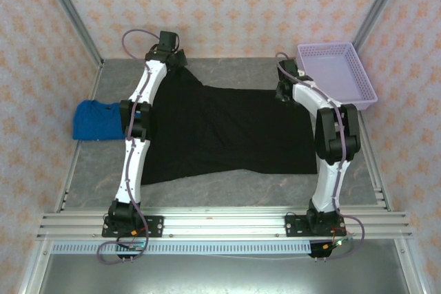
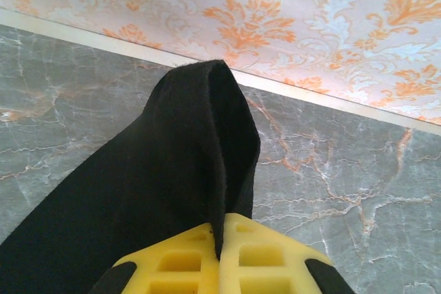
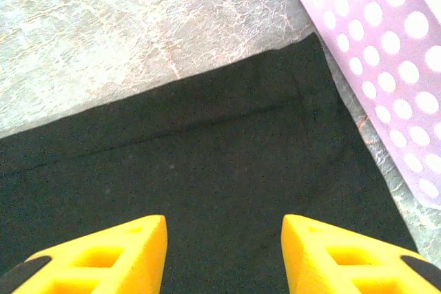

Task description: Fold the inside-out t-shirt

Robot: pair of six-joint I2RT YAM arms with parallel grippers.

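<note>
Shirt: the black t-shirt point(image 1: 227, 132) lies spread across the middle of the table point(image 1: 227, 70), mostly flat, running from the left arm over to the right arm.
Left gripper point(image 2: 222, 228): up near the table's far edge, left of centre. Its yellow fingers point(image 2: 179, 259) are pressed together on a pinch of shirt, and the cloth rises from them in a black ridge.
Right gripper point(image 3: 224, 239): over the shirt's far right corner, fingers point(image 3: 324, 253) apart with cloth below. I can't tell whether they touch it.
Basket point(image 1: 337, 74): lilac, perforated, at the table's far right corner, just beside that shirt corner.
Blue garment point(image 1: 96, 120): folded flat at the left edge.
</note>
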